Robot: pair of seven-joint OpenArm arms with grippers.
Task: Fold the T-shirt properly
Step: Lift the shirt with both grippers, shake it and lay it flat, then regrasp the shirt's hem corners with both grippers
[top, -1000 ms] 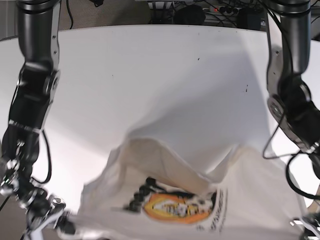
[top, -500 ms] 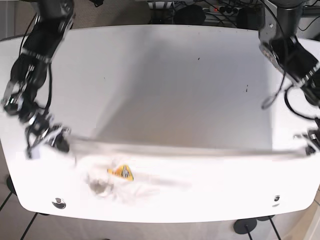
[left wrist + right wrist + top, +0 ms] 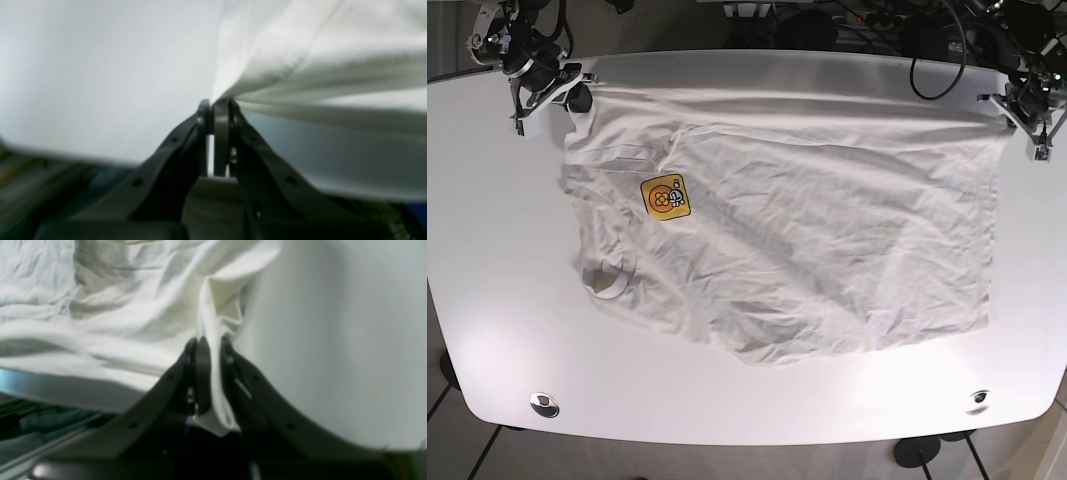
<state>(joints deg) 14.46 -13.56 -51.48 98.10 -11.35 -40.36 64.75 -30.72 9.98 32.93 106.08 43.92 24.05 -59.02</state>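
Note:
The white T-shirt (image 3: 807,220) lies spread over the table, with a small orange-yellow badge (image 3: 665,196) near its left side and wrinkles across the middle. My left gripper (image 3: 1027,115) at the far right of the base view is shut on the shirt's far right corner; in the left wrist view (image 3: 217,103) the jaws pinch the cloth (image 3: 317,60). My right gripper (image 3: 567,95) at the far left is shut on the shirt's far left corner; in the right wrist view (image 3: 210,343) a fold of cloth (image 3: 213,306) runs between the jaws.
The white table (image 3: 487,300) has a rounded front edge with two round fittings (image 3: 544,405) (image 3: 978,399). Cables and a power strip (image 3: 867,18) lie beyond the far edge. Bare table shows left, right and in front of the shirt.
Both grippers have swept from the near side to the far edge, carrying the shirt's corners. The shirt, bunched and stretched before, now lies spread flat across the table.

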